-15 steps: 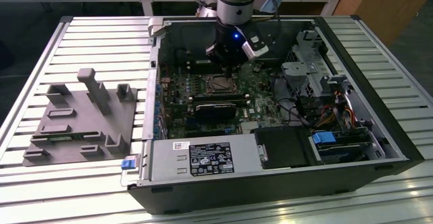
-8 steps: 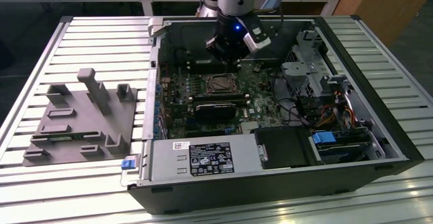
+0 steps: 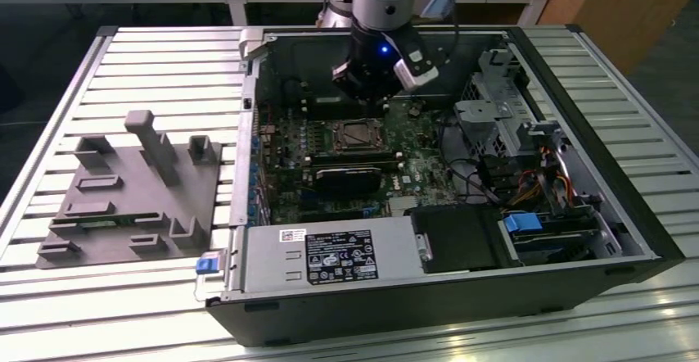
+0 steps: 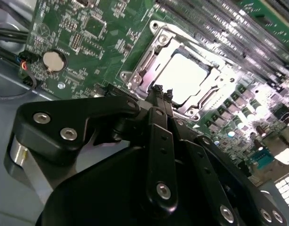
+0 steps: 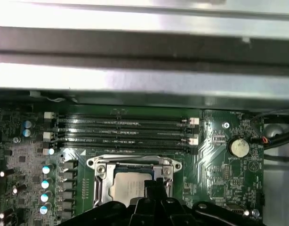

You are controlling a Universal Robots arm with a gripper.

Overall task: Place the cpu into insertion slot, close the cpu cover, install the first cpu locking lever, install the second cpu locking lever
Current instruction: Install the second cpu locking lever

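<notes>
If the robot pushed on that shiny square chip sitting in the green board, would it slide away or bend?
Probably neither. The cpu lies flat inside the insertion slot, whose metal rim fences it in, so it likely stays put. Its metal top looks stiff, not floppy. The gripper hangs right beside it.

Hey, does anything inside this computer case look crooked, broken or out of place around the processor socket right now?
Nothing stands out. The cpu lies flat and square in the insertion slot, with the cpu cover framing it evenly, and the gripper is beside the socket's edge.
</notes>
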